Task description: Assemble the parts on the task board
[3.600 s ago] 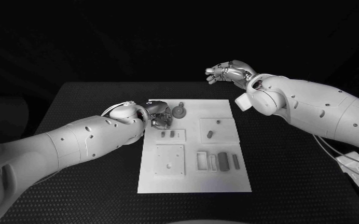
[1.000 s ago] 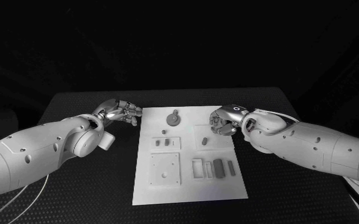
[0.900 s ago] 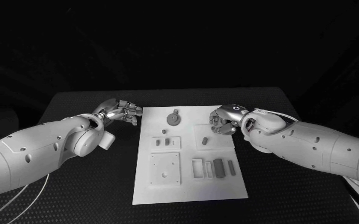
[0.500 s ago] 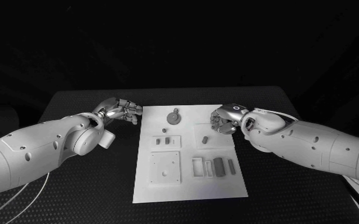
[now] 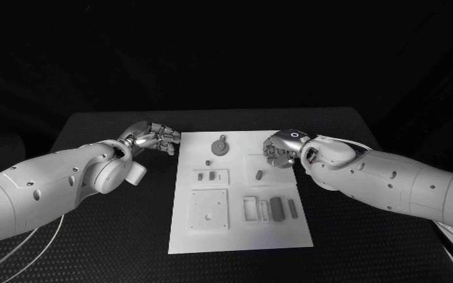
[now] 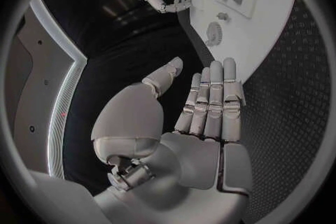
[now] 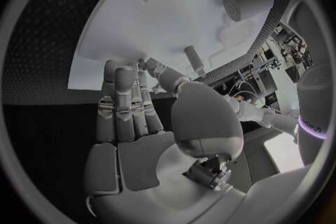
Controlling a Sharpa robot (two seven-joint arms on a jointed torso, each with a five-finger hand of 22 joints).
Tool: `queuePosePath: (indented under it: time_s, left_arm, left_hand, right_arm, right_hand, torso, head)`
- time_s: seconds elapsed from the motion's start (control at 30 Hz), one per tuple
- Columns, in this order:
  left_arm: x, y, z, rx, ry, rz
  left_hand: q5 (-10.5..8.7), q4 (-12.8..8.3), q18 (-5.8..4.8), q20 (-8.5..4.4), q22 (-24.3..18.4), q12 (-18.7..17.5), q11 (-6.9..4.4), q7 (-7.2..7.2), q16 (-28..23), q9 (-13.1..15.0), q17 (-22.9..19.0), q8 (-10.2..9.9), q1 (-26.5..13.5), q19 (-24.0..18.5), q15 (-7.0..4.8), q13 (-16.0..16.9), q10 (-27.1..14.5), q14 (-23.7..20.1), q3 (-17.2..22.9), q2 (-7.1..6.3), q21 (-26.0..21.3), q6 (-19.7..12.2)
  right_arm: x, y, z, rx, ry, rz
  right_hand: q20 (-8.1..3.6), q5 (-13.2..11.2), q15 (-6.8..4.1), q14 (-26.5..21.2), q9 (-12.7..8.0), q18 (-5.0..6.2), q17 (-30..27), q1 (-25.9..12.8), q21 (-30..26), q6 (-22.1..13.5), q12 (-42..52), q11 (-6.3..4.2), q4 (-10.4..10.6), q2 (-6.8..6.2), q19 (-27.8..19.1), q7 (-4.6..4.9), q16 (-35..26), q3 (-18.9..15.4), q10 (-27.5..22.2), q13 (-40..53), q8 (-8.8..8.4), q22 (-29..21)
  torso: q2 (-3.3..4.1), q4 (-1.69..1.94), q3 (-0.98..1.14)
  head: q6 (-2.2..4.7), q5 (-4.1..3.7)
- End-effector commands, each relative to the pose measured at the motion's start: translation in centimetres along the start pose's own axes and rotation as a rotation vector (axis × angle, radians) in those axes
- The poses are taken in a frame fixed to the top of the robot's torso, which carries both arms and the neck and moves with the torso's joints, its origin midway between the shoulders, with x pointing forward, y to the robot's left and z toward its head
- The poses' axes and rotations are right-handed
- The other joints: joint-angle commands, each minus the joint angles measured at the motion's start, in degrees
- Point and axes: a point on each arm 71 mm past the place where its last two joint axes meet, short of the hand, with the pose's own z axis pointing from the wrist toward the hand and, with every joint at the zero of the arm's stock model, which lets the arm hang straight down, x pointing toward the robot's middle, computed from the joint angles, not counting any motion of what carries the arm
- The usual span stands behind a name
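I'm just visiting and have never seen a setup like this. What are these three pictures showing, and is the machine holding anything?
It is a robot with two white arms, each ending in a silver hand. The square picture looks down from its head at a black table. The left hand hovers beside the white task board, off its edge; the right hand rests on the board. Small grey parts lie on the board. The two round pictures come from cameras at the wrists, behind each hand: the left hand has its fingers out and apart, holding nothing, and the right hand looks empty too.
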Motion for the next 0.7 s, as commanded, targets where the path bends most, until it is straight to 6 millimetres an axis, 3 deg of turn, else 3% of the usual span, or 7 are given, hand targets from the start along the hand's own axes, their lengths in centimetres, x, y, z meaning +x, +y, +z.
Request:
queuePosePath:
  time_s: [0.03,0.2,0.3,0.47,0.7]
  left_arm:
    - [0.09,-0.15,0.01,0.009,0.012,-0.011]
    - [0.11,-0.14,0.02,0.008,0.015,-0.011]
    - [0.16,-0.16,0.03,0.008,0.017,-0.012]
    - [0.14,-0.14,0.04,0.007,0.016,-0.012]
    - [0.11,-0.14,0.03,0.007,0.014,-0.011]
  left_hand:
    - [-0.15,0.0,1.07,0.19,-0.1,0.0,0.35,0.22,-0.4,-0.1,0.1,0.0,-0.6,0.2,0.25,-0.1,-0.1,0.1,-0.3,-0.05,-0.4,-0.1]
    - [-0.15,0.0,1.07,0.20,-0.1,0.0,0.36,0.23,-0.4,-0.1,0.1,0.0,-0.6,0.2,0.26,-0.1,-0.1,0.1,-0.3,-0.03,-0.4,-0.1]
    - [-0.15,0.0,1.07,0.21,-0.1,0.0,0.37,0.24,-0.4,-0.1,0.1,0.0,-0.6,0.2,0.26,-0.2,-0.1,0.1,-0.3,-0.02,-0.4,-0.2]
    - [-0.15,0.0,1.08,0.21,-0.1,0.0,0.37,0.24,-0.5,-0.1,0.2,0.0,-0.5,0.2,0.26,-0.2,-0.1,0.2,-0.3,0.03,-0.4,-0.2]
    - [-0.14,0.0,1.08,0.21,-0.2,0.0,0.37,0.24,-0.5,-0.1,0.2,0.0,-0.5,0.3,0.26,-0.2,-0.1,0.2,-0.3,0.08,-0.5,-0.2]
  right_arm:
    - [1.84,0.42,-0.22,-0.008,0.077,-0.011]
    - [1.89,0.41,-0.19,-0.005,0.077,-0.021]
    - [1.90,0.47,-0.15,-0.006,0.076,-0.038]
    - [2.19,0.79,-0.14,-0.012,0.101,-0.083]
    - [2.27,1.11,-0.18,-0.011,0.099,-0.109]
  right_hand:
    - [-0.04,-0.1,-0.50,0.0,0.0,0.33,-0.1,0.0,0.3,0.6,-0.2,-0.01,0.0,0.11,0.5,-0.03,0.4,-0.2,0.4,-0.1,0.14,0.1]
    - [-0.19,-0.1,-0.62,0.1,0.1,0.33,-0.2,-0.1,0.6,0.9,-0.4,-0.12,0.1,0.56,0.8,-0.15,0.8,-0.2,0.9,0.2,0.21,0.5]
    - [-0.63,0.0,-1.09,0.6,0.3,0.33,-0.1,1.3,1.1,2.0,-0.3,-0.56,-0.1,1.98,1.4,-0.60,1.8,0.7,2.1,0.8,0.67,1.2]
    - [-1.03,0.0,-1.80,1.0,0.6,0.33,0.2,2.2,1.9,4.1,-0.3,-1.29,0.3,1.01,2.8,-1.31,4.3,6.6,4.4,2.3,1.14,2.1]
    - [-1.59,0.0,-2.51,0.8,2.0,0.33,0.2,2.5,3.0,5.7,-0.2,-2.06,0.1,0.83,3.7,-2.10,5.7,8.0,6.0,4.0,2.12,2.3]
  torso:
    - [0.03,0.08,0.03]
    - [0.01,-0.03,-0.01]
    - [0.00,-0.03,-0.01]
    - [-0.01,-0.01,0.04]
    - [-0.01,-0.01,0.01]
  head:
    - [-0.26,0.10]
    - [-0.47,0.09]
    - [-0.47,0.06]
    - [-0.63,-0.06]
    - [-0.95,-0.17]
